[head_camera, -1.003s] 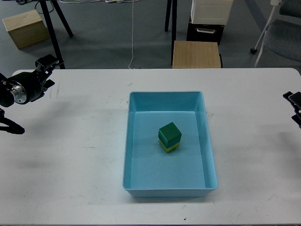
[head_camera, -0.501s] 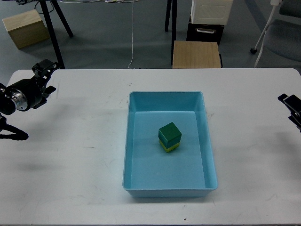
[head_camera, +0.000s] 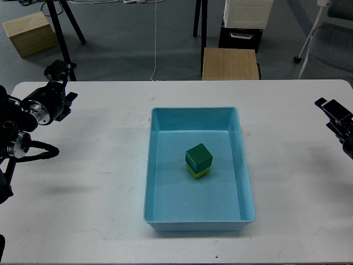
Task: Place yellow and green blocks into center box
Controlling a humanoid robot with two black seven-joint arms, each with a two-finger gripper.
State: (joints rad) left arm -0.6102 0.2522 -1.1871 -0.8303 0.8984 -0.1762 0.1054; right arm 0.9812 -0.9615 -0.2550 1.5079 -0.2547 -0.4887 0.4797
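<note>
A green block (head_camera: 199, 156) sits on top of a yellow block (head_camera: 199, 172) inside the light blue box (head_camera: 165, 215) at the table's middle. My left gripper (head_camera: 59, 73) is at the far left of the table, well away from the box; it is seen dark and end-on, so its fingers cannot be told apart. My right gripper (head_camera: 331, 110) is at the right edge, also far from the box, small and dark, with nothing seen in it.
The white table (head_camera: 88, 210) carries only the box. Behind it on the floor stand a wooden stool (head_camera: 230, 63), a black and white cabinet (head_camera: 245, 22), a wooden crate (head_camera: 30, 33), tripod legs (head_camera: 65, 33) and an office chair (head_camera: 331, 44).
My left arm has shifted right and up, more of it now in view. My right gripper has moved up and inward from the right edge. The blocks have not moved.
</note>
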